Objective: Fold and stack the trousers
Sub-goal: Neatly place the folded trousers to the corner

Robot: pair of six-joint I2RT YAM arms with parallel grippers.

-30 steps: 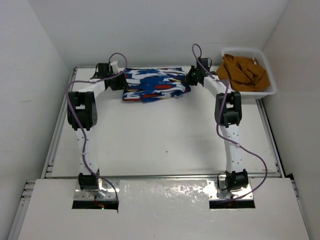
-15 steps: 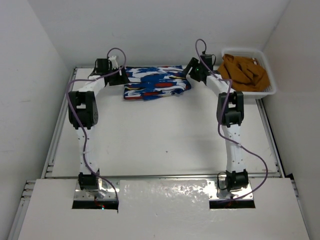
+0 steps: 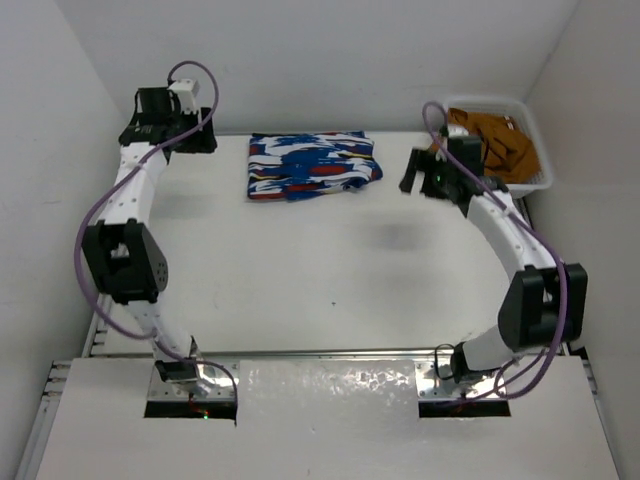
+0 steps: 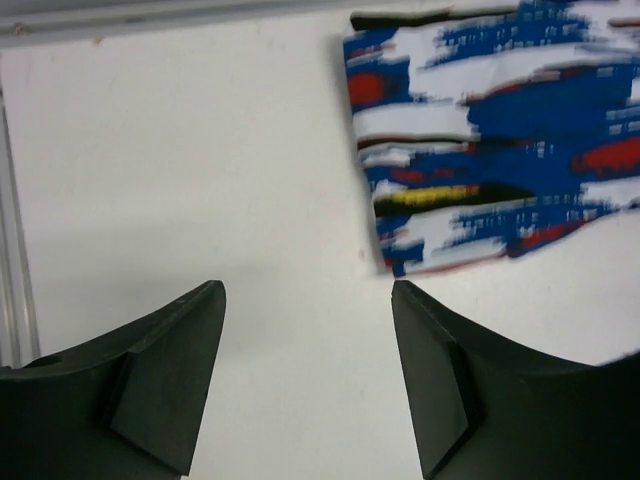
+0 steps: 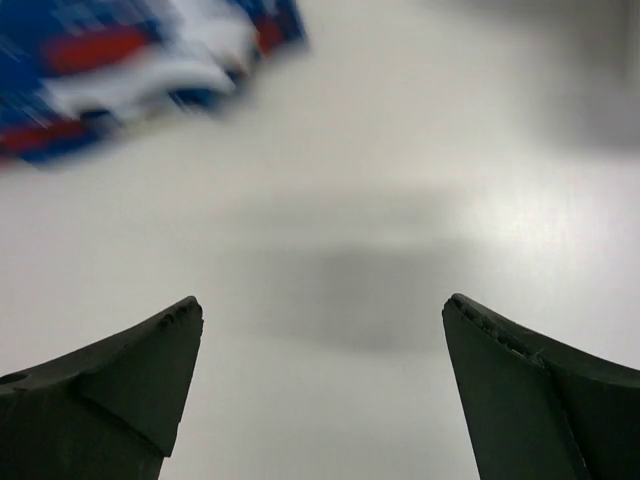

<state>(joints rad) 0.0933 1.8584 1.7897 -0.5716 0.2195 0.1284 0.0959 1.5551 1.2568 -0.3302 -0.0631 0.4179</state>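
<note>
The trousers (image 3: pixel 312 166) lie folded into a flat blue, white and red rectangle at the back middle of the table. My left gripper (image 3: pixel 205 140) hovers well to their left, raised above the table, open and empty; in its wrist view (image 4: pixel 308 290) the trousers (image 4: pixel 490 130) sit ahead at the upper right. To the right of the fabric my right gripper (image 3: pixel 410 178) is lifted off the table, wide open with nothing between its fingers (image 5: pixel 320 305). The trousers (image 5: pixel 120 65) show blurred in that view's upper left.
A white basket (image 3: pixel 535 165) at the back right holds brown-orange clothing (image 3: pixel 495 140). A metal rail (image 4: pixel 12 250) runs along the table's left side. White walls enclose the table on three sides.
Both grippers let go of the folded trousers and opened. The left arm swung out and up to the left; the right arm pulled away to the right, toward the basket.
</note>
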